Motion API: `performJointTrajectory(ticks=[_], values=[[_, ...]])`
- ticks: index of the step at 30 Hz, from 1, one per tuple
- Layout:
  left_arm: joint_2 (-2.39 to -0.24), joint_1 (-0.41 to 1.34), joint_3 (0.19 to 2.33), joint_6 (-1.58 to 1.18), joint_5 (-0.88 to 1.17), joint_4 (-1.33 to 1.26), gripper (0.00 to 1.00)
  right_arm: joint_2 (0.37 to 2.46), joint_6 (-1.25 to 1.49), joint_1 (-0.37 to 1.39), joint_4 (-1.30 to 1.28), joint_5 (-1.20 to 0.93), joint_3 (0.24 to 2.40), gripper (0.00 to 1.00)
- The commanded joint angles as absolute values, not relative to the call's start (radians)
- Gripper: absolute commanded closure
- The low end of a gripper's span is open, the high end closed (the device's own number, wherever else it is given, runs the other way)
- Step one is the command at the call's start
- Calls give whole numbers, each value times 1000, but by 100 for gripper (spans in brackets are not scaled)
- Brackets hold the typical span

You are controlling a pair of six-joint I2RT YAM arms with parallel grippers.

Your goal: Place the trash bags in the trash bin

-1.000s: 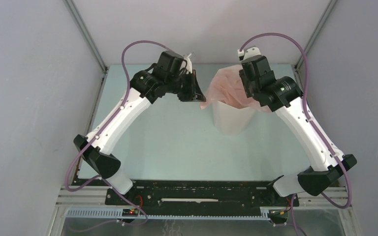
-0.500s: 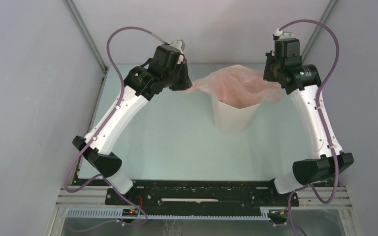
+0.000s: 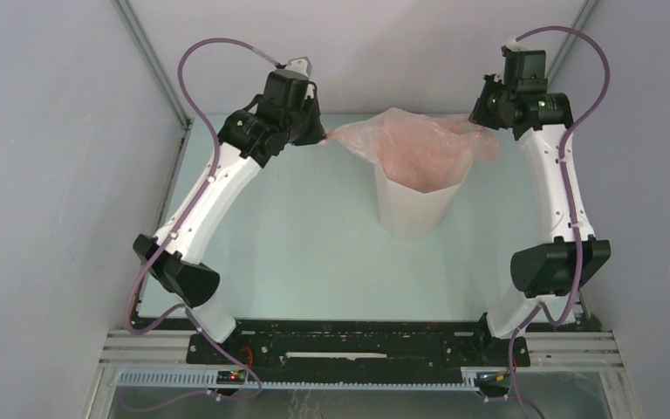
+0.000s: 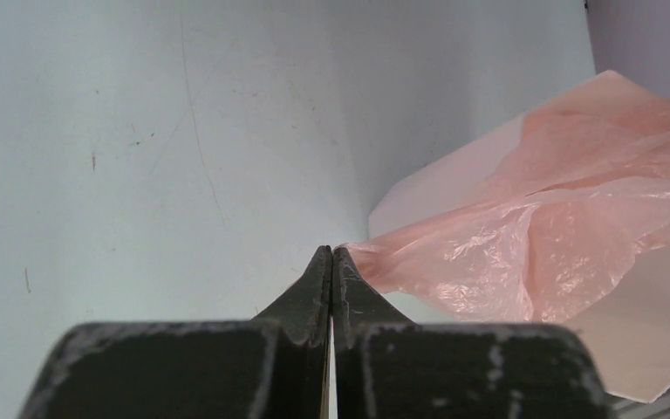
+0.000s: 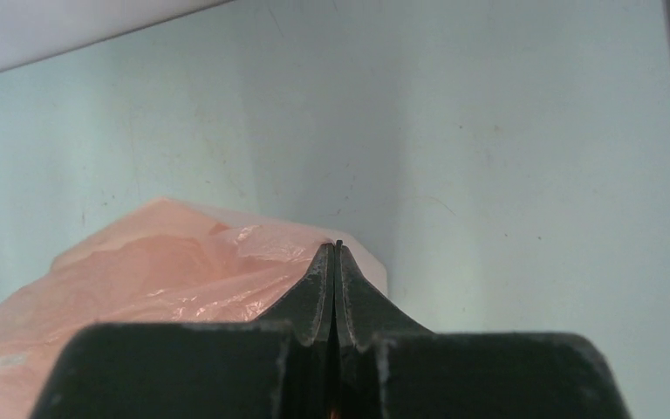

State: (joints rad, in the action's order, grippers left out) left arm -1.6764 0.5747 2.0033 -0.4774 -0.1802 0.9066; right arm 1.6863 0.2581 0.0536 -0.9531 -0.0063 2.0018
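Observation:
The tall white faceted trash bin [image 3: 410,214] stands upright at the back middle of the table. The pale-pink film trash bag [image 3: 419,148] is drawn taut across the bin's mouth, with its middle sagging inside. My left gripper [image 3: 321,137] is shut on the bag's left edge, left of the rim. In the left wrist view the film [image 4: 523,253] runs right from the closed left gripper [image 4: 332,253] over the bin wall [image 4: 440,179]. My right gripper [image 3: 478,124] is shut on the bag's right edge. In the right wrist view the bag [image 5: 166,275] meets the closed right gripper [image 5: 338,247].
The pale green table top [image 3: 314,253] sits between grey side walls, with metal frame posts at both back corners. The black base rail [image 3: 358,345] runs along the near edge. Purple cables loop above both wrists.
The right gripper has shut on the bag's right edge and pulled it right and back. The left arm has drawn its edge left, so the bag is now spread across the bin's mouth.

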Motion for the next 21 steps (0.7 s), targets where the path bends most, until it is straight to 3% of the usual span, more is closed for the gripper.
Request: performJointTrajectory(ticks=[1, 13, 21], values=[[-1700, 557, 2056, -470, -147, 828, 100, 1705, 294, 34, -940, -36, 2073, 99], [-1871, 514, 2093, -530, -15, 811, 100, 1798, 308, -52, -982, -44, 2047, 98], [-1888, 518, 1989, -551, 120, 833, 100, 1729, 328, -54, -946, -152, 1812, 90]])
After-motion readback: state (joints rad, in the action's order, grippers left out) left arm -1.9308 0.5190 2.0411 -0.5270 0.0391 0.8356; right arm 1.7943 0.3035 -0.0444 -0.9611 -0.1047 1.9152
